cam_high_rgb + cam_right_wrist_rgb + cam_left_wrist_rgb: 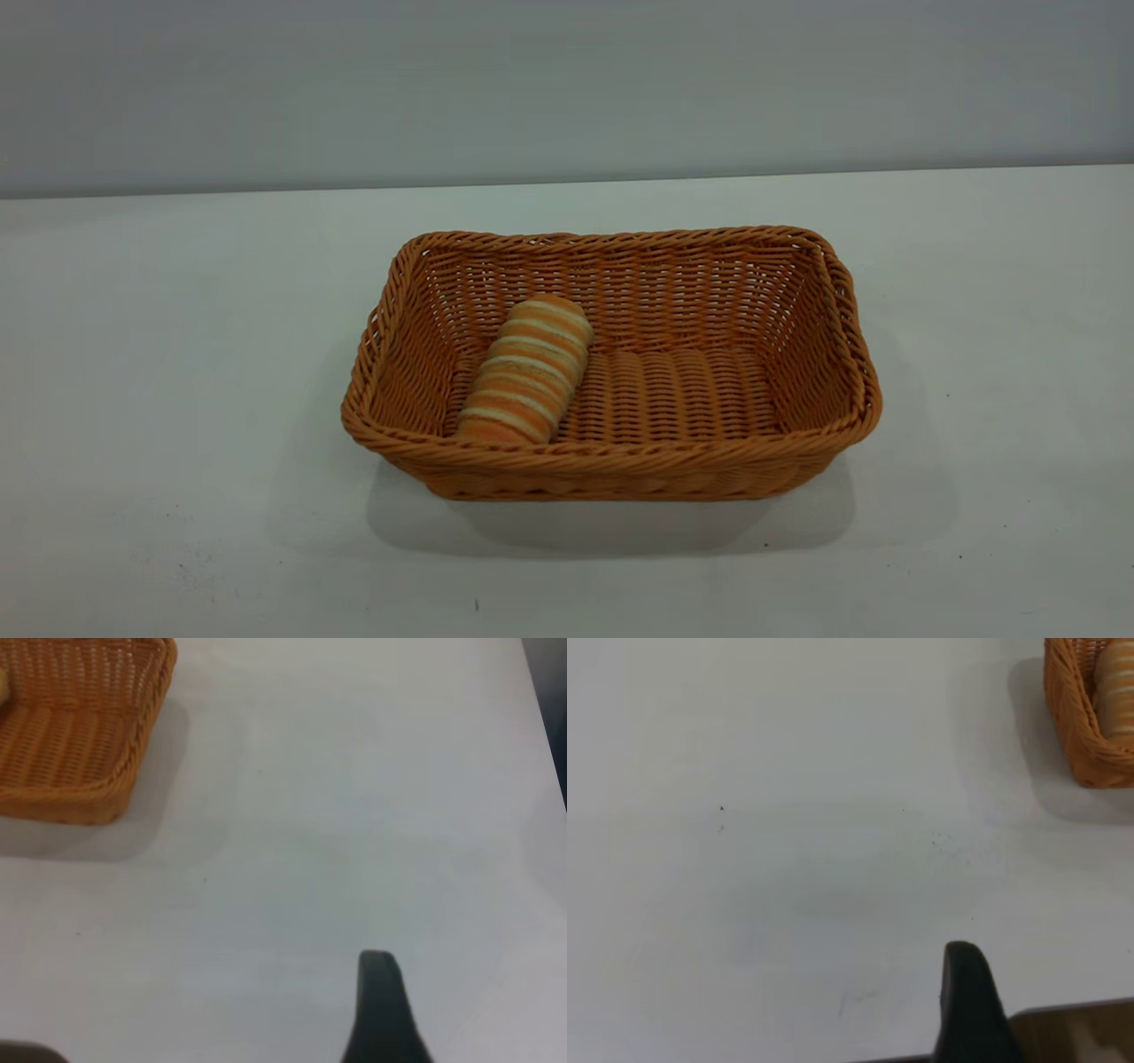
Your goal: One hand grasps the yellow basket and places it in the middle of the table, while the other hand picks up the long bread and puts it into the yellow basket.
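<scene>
Where the yellow basket is sitting, exterior view: the yellow basket (pixel 620 461) is resting flat on the white surface (pixel 177 354), about midway across it, with its long sides running across the view and nothing gripping it.
Basket's shadow, exterior view: it is falling on the surface in front of the basket and to both sides.
Long bread, exterior view: the long bread (pixel 529 372) is lying inside the basket on the woven floor, toward the end at the view's left. It is lying slantwise, its near end sitting by the near wall and its far end pointing up toward the far wall.
Specks, exterior view: a few small dark specks (pixel 476 605) are showing on the surface in front of the basket.
Backdrop, exterior view: a plain grey wall (pixel 567 80) is standing behind the surface.
Basket, left wrist view: one corner of the basket (pixel 1090 735) is poking into the frame, with the bread's stripes (pixel 1116 682) peeking over the rim.
Left claw, left wrist view: the left claw (pixel 970 1010) is hovering over bare surface (pixel 788 859), well apart from the basket and touching nothing. Only a dark part of it is showing, so I cannot tell whether it is spread or pressed together.
Basket, right wrist view: the other end of the basket (pixel 71 753) is sitting on the surface (pixel 354 815), its shadow spreading beside it.
Right claw, right wrist view: the right claw (pixel 381 1010) is hanging over the surface, well apart from the basket and holding nothing that I can see. It is spread.
</scene>
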`<state>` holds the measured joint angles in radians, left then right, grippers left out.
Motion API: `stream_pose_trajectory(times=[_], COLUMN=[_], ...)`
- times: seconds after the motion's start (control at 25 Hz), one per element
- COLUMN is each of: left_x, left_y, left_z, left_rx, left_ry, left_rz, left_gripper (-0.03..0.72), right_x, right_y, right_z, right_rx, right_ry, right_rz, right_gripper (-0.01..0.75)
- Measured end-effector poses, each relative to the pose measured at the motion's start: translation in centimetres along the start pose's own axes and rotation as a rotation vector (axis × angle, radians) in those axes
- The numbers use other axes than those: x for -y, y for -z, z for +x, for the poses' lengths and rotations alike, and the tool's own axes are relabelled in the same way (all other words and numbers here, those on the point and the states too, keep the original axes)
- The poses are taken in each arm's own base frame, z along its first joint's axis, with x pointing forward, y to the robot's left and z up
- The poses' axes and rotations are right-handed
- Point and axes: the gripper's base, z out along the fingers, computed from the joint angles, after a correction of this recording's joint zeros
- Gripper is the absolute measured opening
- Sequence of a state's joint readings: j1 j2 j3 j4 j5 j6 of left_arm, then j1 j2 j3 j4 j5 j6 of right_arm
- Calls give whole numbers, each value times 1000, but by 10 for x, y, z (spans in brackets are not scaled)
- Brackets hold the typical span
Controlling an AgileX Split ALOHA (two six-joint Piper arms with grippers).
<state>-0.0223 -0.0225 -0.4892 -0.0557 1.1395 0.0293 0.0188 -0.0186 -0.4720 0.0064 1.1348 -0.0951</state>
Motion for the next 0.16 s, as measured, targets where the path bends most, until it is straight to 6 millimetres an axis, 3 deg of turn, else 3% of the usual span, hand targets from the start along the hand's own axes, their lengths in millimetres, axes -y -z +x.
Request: stream_pose_trajectory(times=[0.16], left_x=[0], left_y=[0], left_z=[0], left_rx=[0], left_ry=[0], left_rz=[0], left_gripper=[491], right_x=[0], right_y=[0], right_z=[0], right_rx=[0], right_ry=[0], right_rz=[0], right_gripper=[553])
